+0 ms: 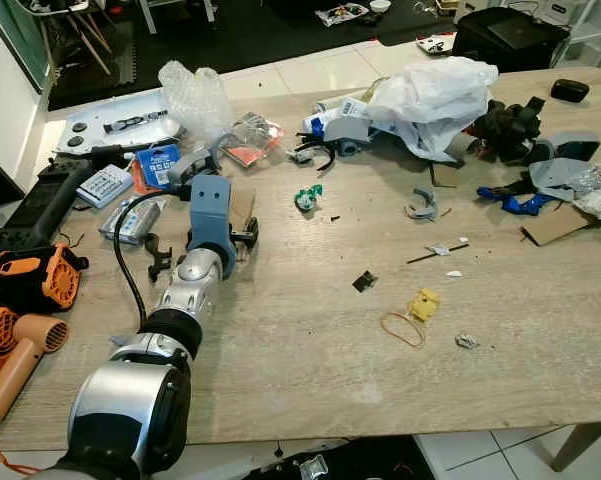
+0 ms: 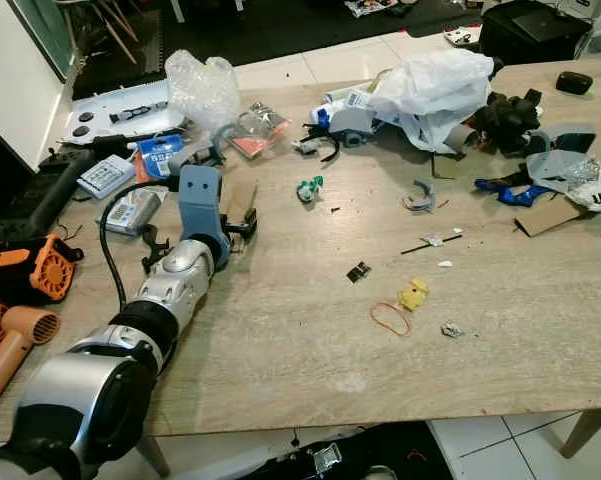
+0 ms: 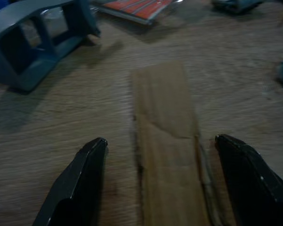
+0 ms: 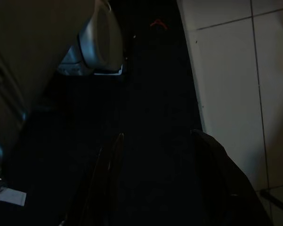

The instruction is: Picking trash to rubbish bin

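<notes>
Trash is strewn over the wooden table [image 1: 280, 370]: a white plastic bag [image 1: 435, 95], a clear crumpled bag [image 1: 192, 92], a green scrap [image 1: 308, 197], a yellow crumpled piece [image 1: 424, 303], a rubber band [image 1: 402, 328] and a foil bit [image 1: 466, 341]. My left arm reaches over the table's left part. Its gripper [image 3: 160, 140] is open, low over a brown cardboard strip [image 3: 167, 141], with one black finger [image 3: 82, 179] on each side of it, not touching. The same strip [image 1: 243, 206] peeks out beside the blue wrist. My right gripper [image 4: 165, 183] hangs in the dark below the table, fingers apart.
A grey-blue plastic frame [image 3: 33, 42] and an orange packet [image 3: 136, 7] lie just beyond the strip. Orange tools [image 1: 25, 310] and a black tool [image 1: 40, 205] crowd the left edge. A brown cardboard piece [image 1: 555, 225] and black parts [image 1: 510, 125] sit far right. A black box [image 1: 510, 35] stands behind the table.
</notes>
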